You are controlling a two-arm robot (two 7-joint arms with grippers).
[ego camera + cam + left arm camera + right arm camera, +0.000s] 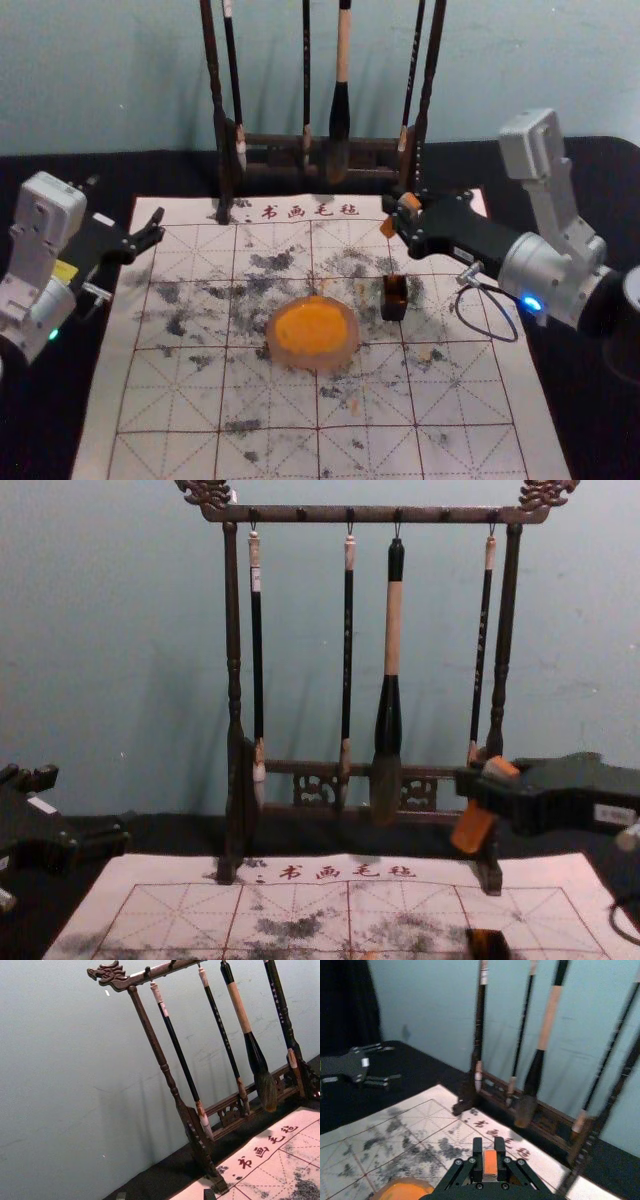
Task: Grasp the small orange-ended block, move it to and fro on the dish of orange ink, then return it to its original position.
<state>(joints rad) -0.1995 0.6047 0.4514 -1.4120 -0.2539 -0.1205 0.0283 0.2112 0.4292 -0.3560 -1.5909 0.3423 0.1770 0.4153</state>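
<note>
Nearest lay the gridded mat (180,400), smudged with black, spread over the black-covered desk (40,430). On it sat the round dish (346,357), its orange ink (310,328) pooled in the middle. Just beside it, on the right, stood a small dark open-topped box (395,309).

Farther out, over the dark covering beyond the mat's left edge, the left gripper (151,229) hung idle with its fingers spread apart.

Past the box, above the far right part of the mat, was the right gripper (401,214). Its fingers (477,1157) were closed on the small orange-ended block (387,229), one on each side; the block hung tilted, its orange lower end clear of the mat and away from the dish.

Beyond the red characters (310,211) along the mat's far edge rose the dark wooden rack (270,141), four brushes (391,630) hanging from its bar, and behind it the pale blue-green wall (130,60).
</note>
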